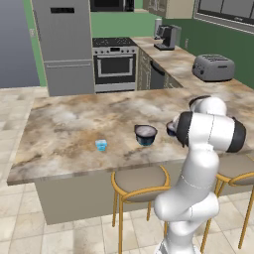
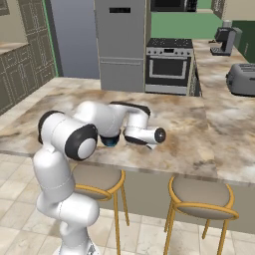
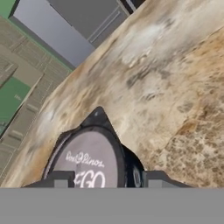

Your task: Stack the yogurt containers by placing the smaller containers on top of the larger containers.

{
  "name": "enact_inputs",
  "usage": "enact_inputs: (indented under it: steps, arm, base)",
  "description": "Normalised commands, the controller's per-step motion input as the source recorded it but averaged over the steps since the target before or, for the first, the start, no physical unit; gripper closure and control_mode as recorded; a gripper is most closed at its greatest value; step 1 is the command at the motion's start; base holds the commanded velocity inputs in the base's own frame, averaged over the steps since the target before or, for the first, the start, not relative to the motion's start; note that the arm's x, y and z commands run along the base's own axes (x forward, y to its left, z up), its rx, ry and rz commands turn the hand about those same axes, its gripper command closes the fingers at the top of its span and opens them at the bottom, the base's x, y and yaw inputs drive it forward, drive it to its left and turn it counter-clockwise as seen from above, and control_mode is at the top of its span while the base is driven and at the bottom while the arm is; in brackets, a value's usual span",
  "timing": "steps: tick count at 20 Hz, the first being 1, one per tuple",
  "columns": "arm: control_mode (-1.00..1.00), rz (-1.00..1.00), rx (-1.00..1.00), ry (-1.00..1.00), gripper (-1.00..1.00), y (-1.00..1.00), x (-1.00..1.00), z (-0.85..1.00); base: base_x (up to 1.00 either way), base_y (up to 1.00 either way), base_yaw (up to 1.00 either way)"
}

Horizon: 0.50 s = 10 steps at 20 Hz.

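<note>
Dark fingertips flank the small tub; we see the gripper clasping that grey-topped tub by its sides, just above the counter. The big tub stands on the marble counter left of the gripper; the tiny cup further left. Beyond the counter: oven, fridge, toaster.

We see island counter: mottled brown-cream stone, smooth, soft sheen. Large yogurt tub: dark-blue glossy plastic, matt pale grey lid. Tiny cup: translucent light-blue plastic. Toaster, fridge: brushed grey metal. Stool: brass-like frame, matt seat.
</note>
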Motion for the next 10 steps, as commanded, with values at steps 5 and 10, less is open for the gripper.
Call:
enact_inputs:
  steps: [5,10]
  arm:
    - [-1.0,0.02,0.0,0.0,1.0,0.0,0.0,0.33]
    - [-1.0,0.01,0.0,0.0,1.0,0.0,0.0,0.42]
  base:
    - [0.0,0.0,0.0]
    - [0.0,0.0,0.0]
